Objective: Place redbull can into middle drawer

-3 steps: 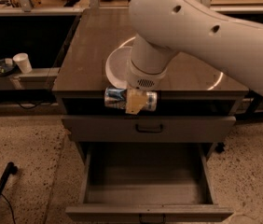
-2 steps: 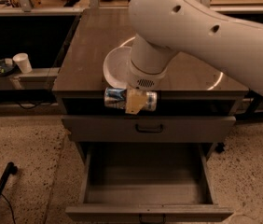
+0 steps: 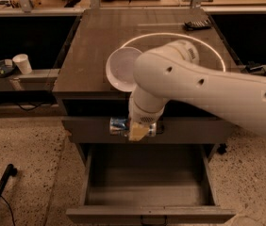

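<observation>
Gripper (image 3: 138, 131) clenched on redbull can (image 3: 119, 125), held sideways above the open middle drawer (image 3: 147, 189), level w/ the closed drawer front (image 3: 189, 131). White bowl (image 3: 121, 68) on cabinet top beyond; paper cup (image 3: 22, 63) far left.

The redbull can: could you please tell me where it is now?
The redbull can lies sideways in the claw at the centre of the camera view, below the white bowl and above the open middle drawer.
</observation>
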Available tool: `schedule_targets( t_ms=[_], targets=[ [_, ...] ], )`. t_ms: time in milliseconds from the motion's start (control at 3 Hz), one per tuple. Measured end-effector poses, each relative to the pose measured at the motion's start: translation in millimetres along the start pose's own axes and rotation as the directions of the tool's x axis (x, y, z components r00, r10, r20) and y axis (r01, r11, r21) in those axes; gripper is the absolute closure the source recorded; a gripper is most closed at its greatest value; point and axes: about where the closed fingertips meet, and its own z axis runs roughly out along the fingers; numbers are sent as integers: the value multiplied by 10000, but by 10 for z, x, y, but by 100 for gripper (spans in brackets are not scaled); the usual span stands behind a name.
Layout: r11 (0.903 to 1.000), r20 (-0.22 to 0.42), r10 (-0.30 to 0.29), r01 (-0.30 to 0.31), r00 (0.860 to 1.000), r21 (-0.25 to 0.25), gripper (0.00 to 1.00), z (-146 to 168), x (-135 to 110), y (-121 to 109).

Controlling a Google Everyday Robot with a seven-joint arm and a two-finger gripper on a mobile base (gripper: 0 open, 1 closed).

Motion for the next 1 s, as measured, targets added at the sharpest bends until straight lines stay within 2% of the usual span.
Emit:
schedule_targets(
  t_ms=[333,667,1000],
  targets=[
    [9988,451,-467,461,9979,153,100,386,98,184],
    [9955,1096,-944,928,9895,200,100,545,174,341],
    [9932,1077,-1152,1130,9875,266,100,527,182,336]
  ],
)
